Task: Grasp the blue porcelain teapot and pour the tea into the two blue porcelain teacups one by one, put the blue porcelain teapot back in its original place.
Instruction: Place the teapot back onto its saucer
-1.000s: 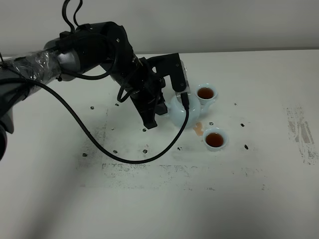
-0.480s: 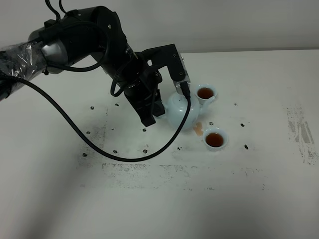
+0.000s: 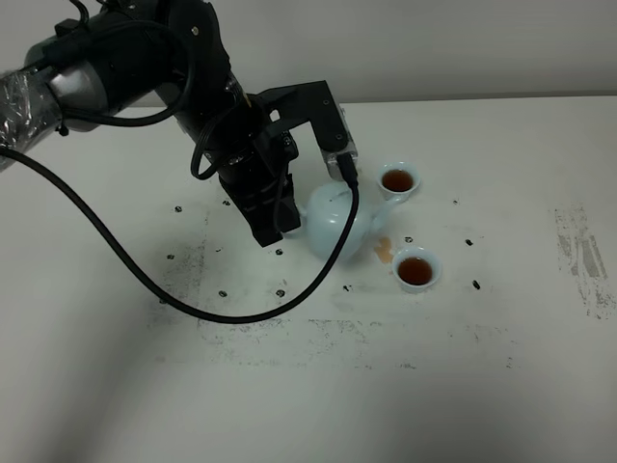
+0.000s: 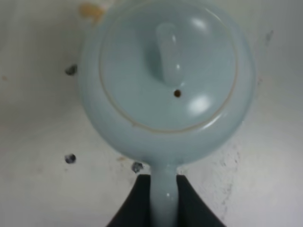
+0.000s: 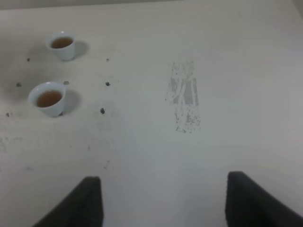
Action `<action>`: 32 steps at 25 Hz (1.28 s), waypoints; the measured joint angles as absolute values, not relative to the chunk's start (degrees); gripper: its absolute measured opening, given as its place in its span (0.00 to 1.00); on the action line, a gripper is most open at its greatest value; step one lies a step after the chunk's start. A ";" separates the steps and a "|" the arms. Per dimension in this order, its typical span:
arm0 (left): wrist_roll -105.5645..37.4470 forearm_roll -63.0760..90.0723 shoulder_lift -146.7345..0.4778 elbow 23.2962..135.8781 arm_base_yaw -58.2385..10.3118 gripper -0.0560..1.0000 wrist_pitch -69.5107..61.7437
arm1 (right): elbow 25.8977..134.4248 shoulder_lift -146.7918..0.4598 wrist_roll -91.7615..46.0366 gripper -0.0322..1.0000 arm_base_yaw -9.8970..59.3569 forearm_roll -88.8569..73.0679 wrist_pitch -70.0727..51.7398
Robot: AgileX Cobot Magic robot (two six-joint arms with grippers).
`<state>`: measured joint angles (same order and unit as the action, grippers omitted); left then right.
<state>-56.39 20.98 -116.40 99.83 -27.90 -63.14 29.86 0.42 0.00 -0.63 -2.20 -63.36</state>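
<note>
Left end effector (image 4: 164,201) grips teapot (image 3: 335,220) handle beside both filled teacups (image 3: 398,179).

No readable text, label or number anywhere.

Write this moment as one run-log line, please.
left gripper: shut on teapot handle | both teacups: filled | right gripper: open, idle

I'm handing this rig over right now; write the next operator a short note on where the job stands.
Left gripper: shut on the handle of the blue porcelain teapot, lid on.
Right gripper: open, empty, away from the work.
Both teacups, far one and near one, hold tea. A small tea spill lies by the pot.
Done: both cups poured.
Left: set the pot at its original place, release, withdraw.
</note>
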 joint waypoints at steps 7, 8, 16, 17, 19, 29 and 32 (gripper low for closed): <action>-55.96 20.92 -115.78 98.91 -27.75 0.10 -63.02 | 29.86 0.42 0.00 0.55 -0.63 -2.20 -63.36; -55.96 20.92 -115.28 97.89 -27.75 0.10 -62.45 | 29.86 0.42 0.00 0.55 -0.63 -2.20 -63.36; -55.96 23.37 -106.17 81.19 -25.87 0.10 -50.96 | 29.86 0.42 0.00 0.55 -0.63 -2.20 -63.36; -55.96 23.67 -105.37 79.30 -25.20 0.10 -50.05 | 29.86 0.42 0.00 0.55 -0.63 -2.20 -63.36; -55.96 24.00 -104.11 74.86 -23.61 0.10 -47.91 | 29.86 0.42 0.00 0.55 -0.63 -2.20 -63.36; -65.65 27.12 -103.70 65.13 -17.40 0.10 -37.69 | 29.86 0.42 0.00 0.55 -0.63 -2.20 -63.36; -71.38 29.99 -103.70 65.08 -17.40 0.10 -36.52 | 29.86 0.42 0.00 0.55 -0.63 -2.20 -63.36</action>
